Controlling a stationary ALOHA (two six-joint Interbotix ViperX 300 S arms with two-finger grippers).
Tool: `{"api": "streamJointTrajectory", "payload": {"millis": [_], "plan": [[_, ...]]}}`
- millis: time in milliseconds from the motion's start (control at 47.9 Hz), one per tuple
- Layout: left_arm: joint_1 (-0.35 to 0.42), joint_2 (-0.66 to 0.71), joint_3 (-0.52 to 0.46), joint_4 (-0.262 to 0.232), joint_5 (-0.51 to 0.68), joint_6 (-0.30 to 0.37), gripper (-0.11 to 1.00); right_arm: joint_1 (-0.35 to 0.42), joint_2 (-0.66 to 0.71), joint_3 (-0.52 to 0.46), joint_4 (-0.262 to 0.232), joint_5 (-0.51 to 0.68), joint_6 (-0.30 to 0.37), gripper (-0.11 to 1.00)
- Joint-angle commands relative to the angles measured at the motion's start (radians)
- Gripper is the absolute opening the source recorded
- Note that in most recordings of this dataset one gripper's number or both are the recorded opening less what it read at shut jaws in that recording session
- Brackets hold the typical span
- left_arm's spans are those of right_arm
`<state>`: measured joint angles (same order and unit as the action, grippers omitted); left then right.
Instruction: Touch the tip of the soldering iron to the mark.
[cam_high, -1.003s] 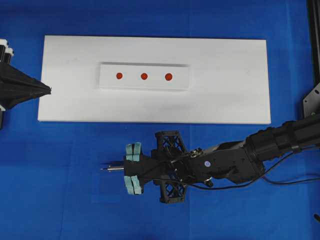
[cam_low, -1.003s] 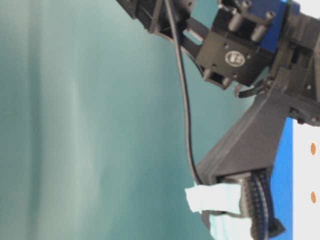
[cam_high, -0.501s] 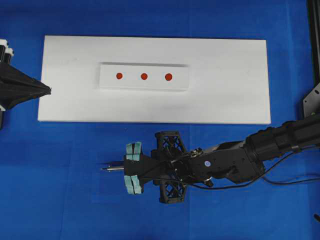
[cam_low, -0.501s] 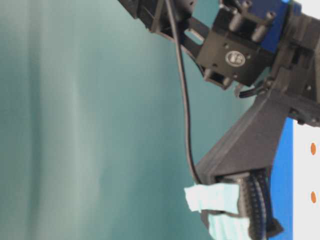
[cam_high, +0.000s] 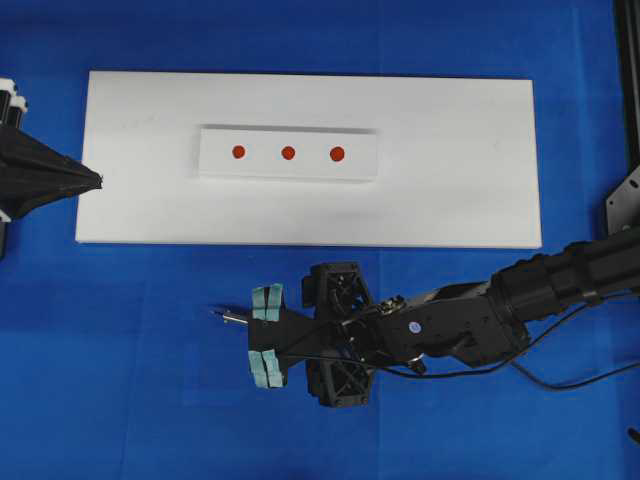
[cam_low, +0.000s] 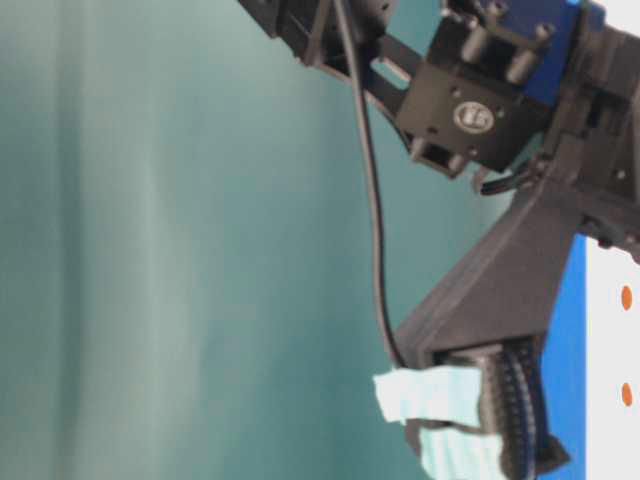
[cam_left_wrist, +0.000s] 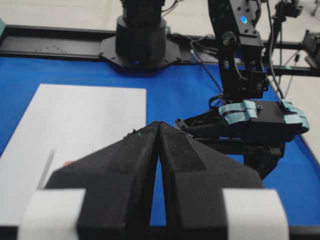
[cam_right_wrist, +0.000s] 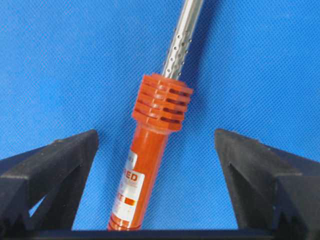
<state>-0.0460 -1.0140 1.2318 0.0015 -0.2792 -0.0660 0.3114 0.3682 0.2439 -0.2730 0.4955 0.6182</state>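
On the blue desk (cam_high: 120, 400), below the long lower edge of the white board (cam_high: 460, 200), your right gripper (cam_high: 266, 338) sits low with its jaws spread wide apart. The right wrist view shows the soldering iron (cam_right_wrist: 150, 165) lying between the two jaws with blue desk visible on either side of it; neither jaw touches the red-orange handle. The handle leans slightly, its ribbed collar pointing away from the camera, and the perforated silver shaft (cam_right_wrist: 182, 35) runs out of the top of that view. From overhead, only the thin metal tip (cam_high: 232, 318) shows, poking out to the left of the taped fingers (cam_high: 265, 302). It lies on bare desk, well apart from the board.

On the board, a smaller white plate (cam_high: 288, 153) carries three red marks (cam_high: 288, 153) in a row. The tip is nowhere near them; the board's lower edge lies between the iron and the marks.

Your left gripper (cam_left_wrist: 158, 131) points at the left short edge of the board, jaws pressed together with nothing between them. It is well apart from the iron.

Open desk lies to the left of and below the right gripper. A black cord (cam_high: 570, 370) trails off to the right beneath the right arm.
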Motion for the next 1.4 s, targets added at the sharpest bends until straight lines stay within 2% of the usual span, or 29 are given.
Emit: {"api": "streamJointTrajectory", "payload": {"millis": [0, 522, 731, 836, 1024, 1233, 1379], "plan": [[-0.006, 0.002, -0.011, 0.002, -0.006, -0.002, 0.0, 0.0, -0.048, -0.008, -0.002, 0.003, 0.002, 0.89], [-0.006, 0.0, -0.011, 0.0, -0.006, -0.002, 0.0, 0.009, -0.334, -0.037, -0.015, 0.236, -0.002, 0.91], [-0.006, 0.0, -0.009, 0.002, -0.008, -0.002, 0.0, 0.009, -0.356, -0.038, -0.018, 0.253, -0.005, 0.91], [-0.006, 0.002, -0.011, 0.0, -0.006, -0.002, 0.0, -0.002, -0.357, -0.038, -0.043, 0.253, -0.008, 0.91], [-0.006, 0.0, -0.011, 0.002, -0.006, -0.002, 0.0, -0.098, -0.364, -0.037, -0.08, 0.258, -0.029, 0.9], [-0.006, 0.0, -0.011, 0.0, -0.008, -0.009, 0.0, -0.232, -0.371, -0.032, -0.074, 0.25, -0.129, 0.9], [-0.006, 0.002, -0.011, 0.0, -0.006, -0.012, 0.0, -0.273, -0.374, -0.031, -0.072, 0.225, -0.156, 0.9]]}}
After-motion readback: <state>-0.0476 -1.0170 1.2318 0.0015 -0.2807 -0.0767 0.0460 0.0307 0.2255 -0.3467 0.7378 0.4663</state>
